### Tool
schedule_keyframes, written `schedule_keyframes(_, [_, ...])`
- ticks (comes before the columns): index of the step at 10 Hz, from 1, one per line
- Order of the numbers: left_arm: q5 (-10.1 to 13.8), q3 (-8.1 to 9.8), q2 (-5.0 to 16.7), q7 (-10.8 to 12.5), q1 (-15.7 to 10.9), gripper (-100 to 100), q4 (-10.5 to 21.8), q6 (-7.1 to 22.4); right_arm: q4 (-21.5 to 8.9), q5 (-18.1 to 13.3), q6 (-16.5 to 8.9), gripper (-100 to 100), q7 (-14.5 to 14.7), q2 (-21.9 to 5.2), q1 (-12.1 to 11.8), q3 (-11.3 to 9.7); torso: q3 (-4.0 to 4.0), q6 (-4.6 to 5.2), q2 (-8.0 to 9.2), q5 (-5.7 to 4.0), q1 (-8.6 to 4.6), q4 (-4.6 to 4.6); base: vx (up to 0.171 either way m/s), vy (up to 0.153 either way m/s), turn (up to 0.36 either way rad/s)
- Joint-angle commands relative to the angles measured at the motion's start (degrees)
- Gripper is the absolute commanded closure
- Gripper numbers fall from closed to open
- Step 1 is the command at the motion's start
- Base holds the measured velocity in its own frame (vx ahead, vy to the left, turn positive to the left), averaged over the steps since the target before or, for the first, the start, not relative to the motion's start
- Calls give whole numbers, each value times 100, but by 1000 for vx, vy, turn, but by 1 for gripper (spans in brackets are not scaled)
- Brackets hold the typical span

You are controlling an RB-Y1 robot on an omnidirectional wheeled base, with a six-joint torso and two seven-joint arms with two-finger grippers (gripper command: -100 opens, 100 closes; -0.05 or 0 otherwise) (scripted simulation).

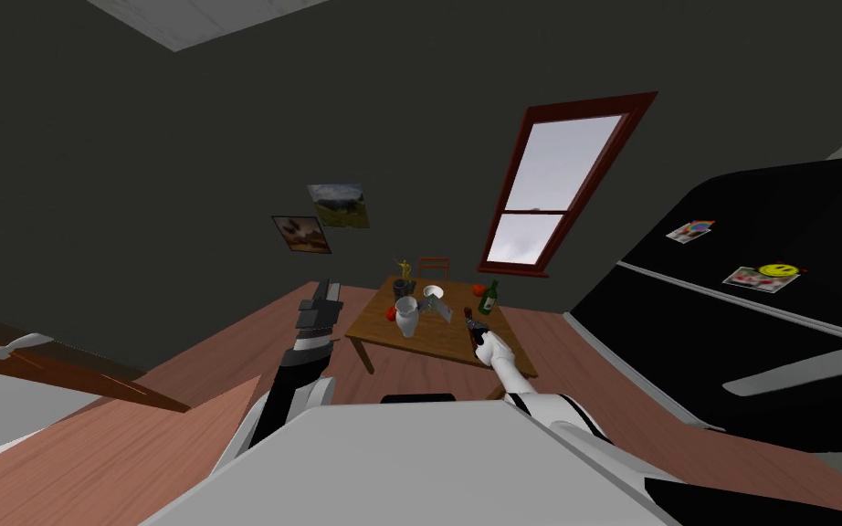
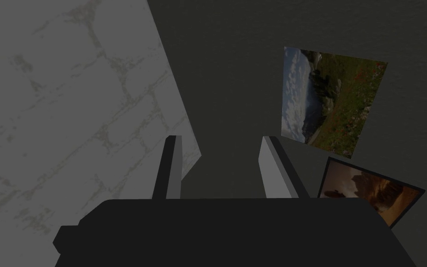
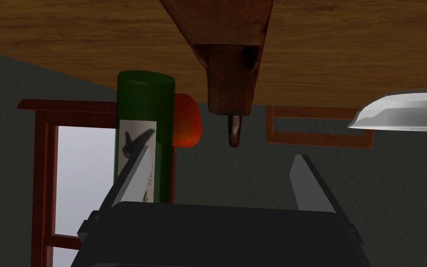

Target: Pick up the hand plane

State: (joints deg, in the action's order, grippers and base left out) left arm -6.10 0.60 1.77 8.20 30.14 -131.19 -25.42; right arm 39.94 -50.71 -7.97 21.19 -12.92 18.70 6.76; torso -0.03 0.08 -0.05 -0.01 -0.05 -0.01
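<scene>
The hand plane (image 3: 231, 55) is a dark brown wooden block with a small knob, lying on the wooden table (image 3: 69, 32). In the head view it is a small dark shape (image 1: 469, 316) near the table's right front corner. My right gripper (image 3: 219, 178) is open just short of it, with the plane ahead of the gap and nothing between the fingers. That gripper (image 1: 476, 329) reaches over the table's front edge. My left gripper (image 2: 222, 164) is open and empty, raised left of the table (image 1: 321, 306).
A green bottle (image 3: 145, 134) and a red round thing (image 3: 187, 120) stand just beyond the plane, a white bowl (image 3: 402, 111) to the other side. A white vase (image 1: 406, 316) and a grey object (image 1: 437, 306) are left of the plane; a chair (image 1: 433, 268) is farther. A black fridge (image 1: 757, 310) stands right.
</scene>
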Motion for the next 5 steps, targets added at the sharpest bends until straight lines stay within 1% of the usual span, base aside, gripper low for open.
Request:
schedule_keyframes(1, [0, 0, 0, 0, 0, 0, 0, 0, -274, -183, 7, -100, -6, 51, 93, 124, 0, 0, 0, 0, 0, 0, 11, -8, 35])
schedule_keyframes(2, [0, 0, 0, 0, 0, 0, 0, 0, -448, -249, -37, -100, -2, 72, 143, 144, 0, -1, 0, 0, 1, 0, 23, -16, 57])
schedule_keyframes(4, [0, 0, 0, 0, 0, 0, 0, 0, -448, -236, -37, -100, -2, 72, 143, 144, -2, 0, -3, 0, -1, -1, 18, -10, 6])
schedule_keyframes(5, [0, 0, 0, 0, 0, 0, 0, 0, -591, -303, -73, -100, 0, 92, 185, 161, 0, 0, -1, 0, 2, 0, 15, -5, 31])
